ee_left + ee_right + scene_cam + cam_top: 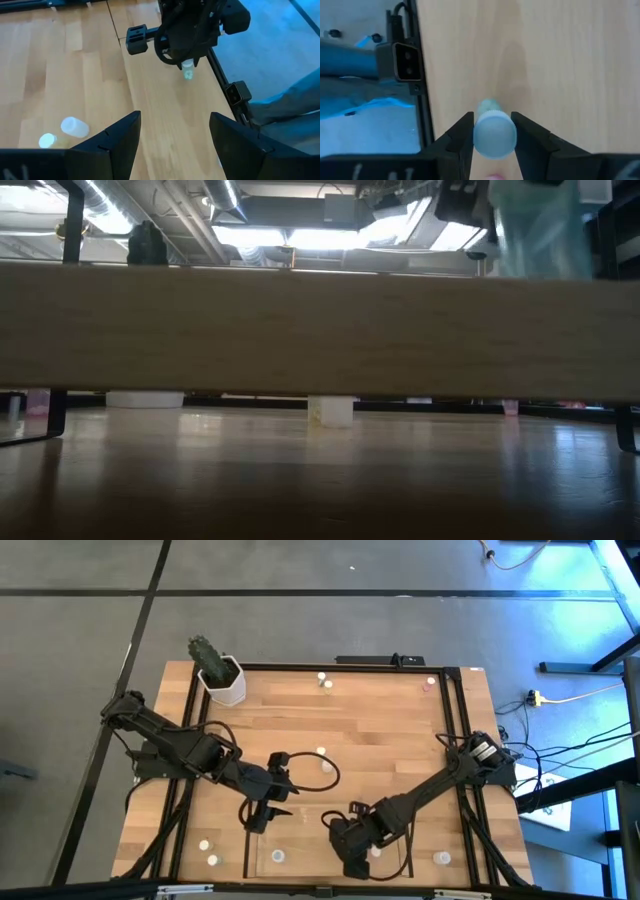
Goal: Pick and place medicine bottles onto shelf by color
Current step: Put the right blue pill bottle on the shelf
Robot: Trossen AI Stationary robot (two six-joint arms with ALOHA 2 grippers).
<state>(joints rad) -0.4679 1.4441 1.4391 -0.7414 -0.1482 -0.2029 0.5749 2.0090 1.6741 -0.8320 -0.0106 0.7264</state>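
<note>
One bottle (493,132) pinched, seen by wrists and low view.

No readable txt anywhere; no labels, brands, nos. or signs legible on the medicine bottles (322,753), the shelf (282,843) or the arms; faint pale marks at the edge of both wrist views, too cut off to read.

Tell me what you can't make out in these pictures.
- Low view: a wooden board across the picture hides most bottles.
- High view: the right gripper covers its bottle.
- High view: far bottles too small to judge color.
- Left gripper: open, nothing between its fingers.
</note>
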